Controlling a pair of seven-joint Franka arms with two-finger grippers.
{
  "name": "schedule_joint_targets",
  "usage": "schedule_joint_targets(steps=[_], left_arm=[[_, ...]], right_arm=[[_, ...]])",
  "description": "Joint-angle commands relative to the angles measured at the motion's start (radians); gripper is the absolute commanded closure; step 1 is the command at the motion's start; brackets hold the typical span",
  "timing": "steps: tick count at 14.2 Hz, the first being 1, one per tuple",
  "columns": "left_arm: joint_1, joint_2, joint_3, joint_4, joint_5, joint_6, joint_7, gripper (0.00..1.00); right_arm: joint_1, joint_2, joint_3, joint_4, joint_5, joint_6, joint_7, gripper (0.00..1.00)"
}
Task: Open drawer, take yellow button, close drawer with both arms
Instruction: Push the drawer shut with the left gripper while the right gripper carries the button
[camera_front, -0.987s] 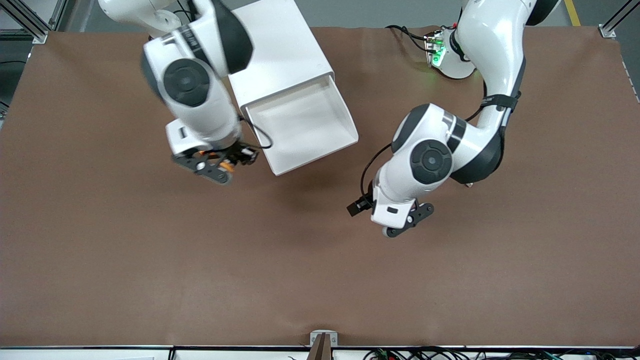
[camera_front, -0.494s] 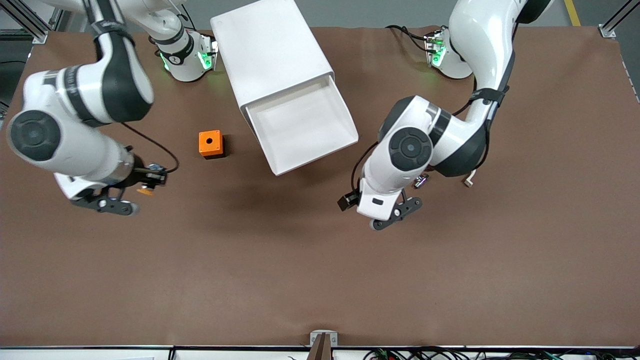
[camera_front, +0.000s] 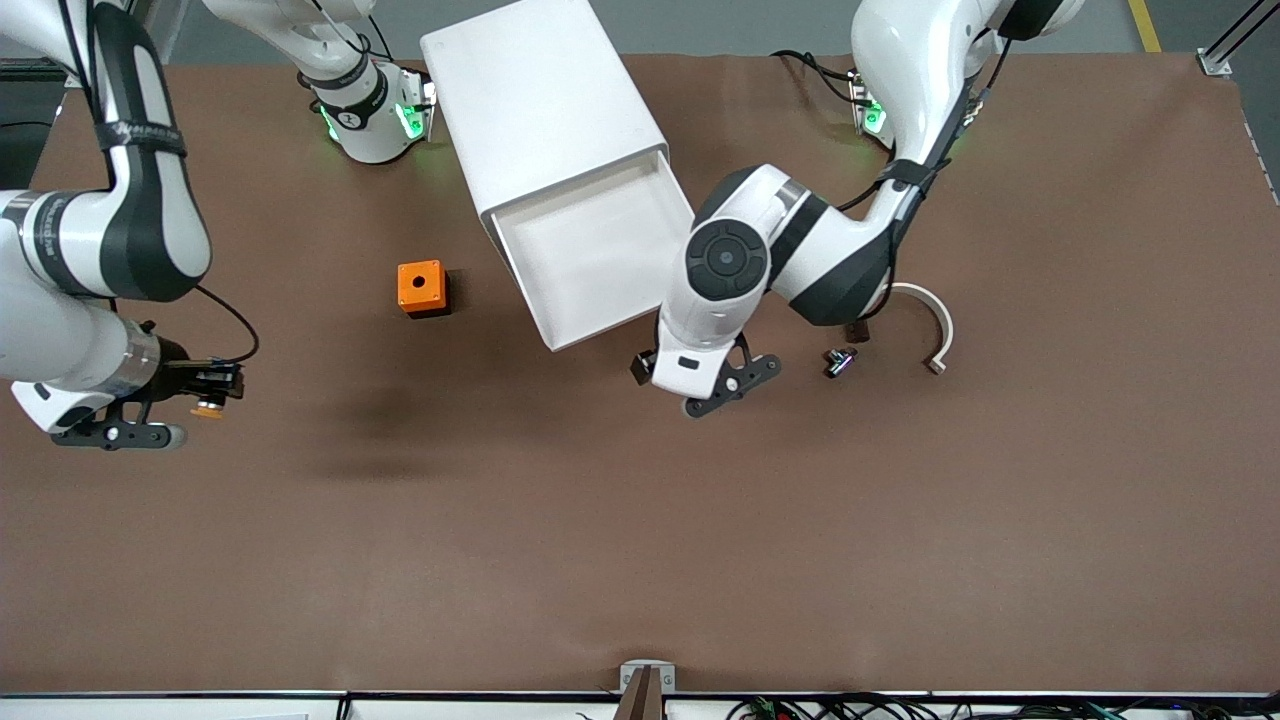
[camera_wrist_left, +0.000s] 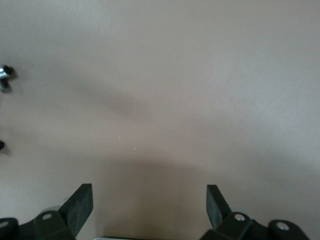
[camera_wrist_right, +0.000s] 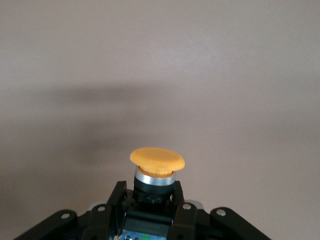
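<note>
Two glossy white arms work over a matte brown counter (camera_front: 640, 560). At nine o'clock in the front view, the right tool (camera_front: 150, 425) hangs over bare counter at the right arm's end, clamped on the button (camera_front: 208, 408). The right wrist view shows its round orange-yellow cap (camera_wrist_right: 157, 160) on a silver collar and black body, pinched between the black fingers (camera_wrist_right: 116, 200).

Nearer centre sits a small orange cube (camera_front: 421, 288) with a round hole. At twelve o'clock, the smooth white cabinet (camera_front: 540, 100) has its drawer (camera_front: 600, 255) pulled out, apparently empty.

Just at the drawer's front corner, the left tool (camera_front: 725, 385) hovers with its jaws spread wide, holding nothing. Towards three o'clock lie a small metal part (camera_front: 838, 361) and a curved white strip (camera_front: 935, 325).

The button looks taken; what remains is closing the drawer, which likely calls for the left tool to push its front squarely inward.
</note>
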Motion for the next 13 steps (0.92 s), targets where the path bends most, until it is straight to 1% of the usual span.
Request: schedule_joint_targets(steps=[1,3,5,10,13], left_arm=[[-0.026,-0.042,0.000,-0.061,0.021,0.012,0.000,0.00],[-0.034,-0.045,-0.025,-0.063,0.021,0.012,0.005,0.00],[-0.034,-0.044,-0.052,-0.061,0.015,0.012,0.007,0.00],[-0.034,-0.038,-0.105,-0.061,-0.007,0.014,0.007,0.00],[-0.040,-0.036,-0.115,-0.061,-0.069,0.002,-0.003,0.00]], right_arm=[[-0.080,-0.029,0.023,-0.134,-0.018,0.149,-0.090,1.00],[-0.132,-0.023,0.024,-0.203,-0.016,0.260,-0.142,1.00],[-0.178,0.000,0.026,-0.228,-0.013,0.325,-0.194,1.00],[-0.244,0.105,0.029,-0.218,0.008,0.420,-0.271,1.00],[-0.249,0.170,0.030,-0.192,0.075,0.454,-0.321,1.00]])
